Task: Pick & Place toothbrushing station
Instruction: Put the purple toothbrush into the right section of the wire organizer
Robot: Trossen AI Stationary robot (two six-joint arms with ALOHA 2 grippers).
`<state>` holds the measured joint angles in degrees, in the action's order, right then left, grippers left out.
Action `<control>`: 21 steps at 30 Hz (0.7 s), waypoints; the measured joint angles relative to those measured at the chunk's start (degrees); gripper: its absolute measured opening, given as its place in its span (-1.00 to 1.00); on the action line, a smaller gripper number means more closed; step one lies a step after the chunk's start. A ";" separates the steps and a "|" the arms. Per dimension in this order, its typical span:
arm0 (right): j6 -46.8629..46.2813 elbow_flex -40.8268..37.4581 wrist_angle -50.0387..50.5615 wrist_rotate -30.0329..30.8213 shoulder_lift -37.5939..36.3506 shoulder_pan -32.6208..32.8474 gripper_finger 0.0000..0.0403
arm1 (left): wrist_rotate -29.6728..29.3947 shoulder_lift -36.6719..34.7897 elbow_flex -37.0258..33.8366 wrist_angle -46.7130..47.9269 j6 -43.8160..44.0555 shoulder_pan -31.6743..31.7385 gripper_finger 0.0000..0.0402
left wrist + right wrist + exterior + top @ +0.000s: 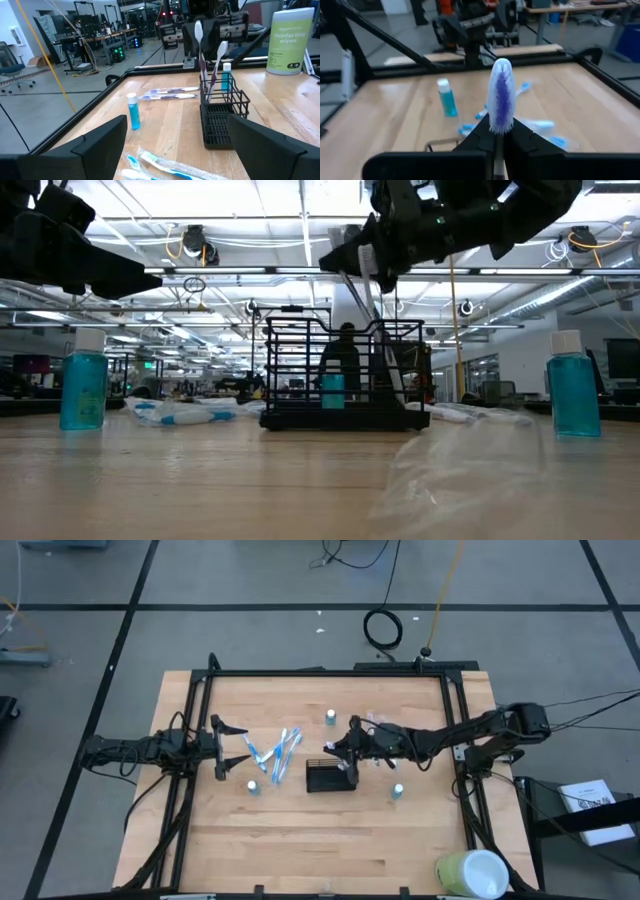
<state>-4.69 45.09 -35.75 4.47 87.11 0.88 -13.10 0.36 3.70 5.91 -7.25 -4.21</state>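
The black wire-mesh holder (330, 778) stands on the table's middle; it also shows in the low view (345, 375) and the left wrist view (222, 117). My right gripper (340, 750) hovers over it, shut on a white-and-purple toothbrush (501, 97). A second toothbrush (218, 57) leans in the holder, its lower end inside. My left gripper (232, 748) is open and empty to the left (176, 122), just left of loose blue toothbrushes (275, 750). My right gripper pinches the toothbrush's neck just below the bristle head (500, 134) between its two fingers (482, 136). The fingers come about level from the table's right and lie across the brush. The brush stands nearly upright, head above the fingers, handle (203, 70) running down into the holder.
Three small blue bottles stand around the holder: far (330, 717), near left (253, 786), near right (397, 792). Wrapped toothbrushes (375, 722) lie at the far right of the holder. A wipes canister (470, 873) stands at the near right corner. A black frame (320, 672) rims the table.
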 joint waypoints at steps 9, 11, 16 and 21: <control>-2.08 -6.86 -10.22 2.99 -0.06 0.38 -0.97 | 0.00 0.00 0.00 -0.01 0.00 0.00 0.75; -2.12 -8.16 -11.93 2.98 -0.08 0.38 -0.97 | 0.00 -0.02 0.00 0.00 0.00 -0.02 0.75; -2.27 -9.27 -12.61 2.97 -0.07 0.79 -0.97 | 0.00 -0.01 0.00 0.00 0.00 0.00 0.75; -2.38 -9.32 -10.43 2.99 -0.07 0.79 -0.97 | 0.00 0.00 0.00 0.00 0.00 -0.02 0.75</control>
<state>-7.07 35.77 -46.18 7.46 87.05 1.67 -13.10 0.36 3.70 5.91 -7.25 -4.23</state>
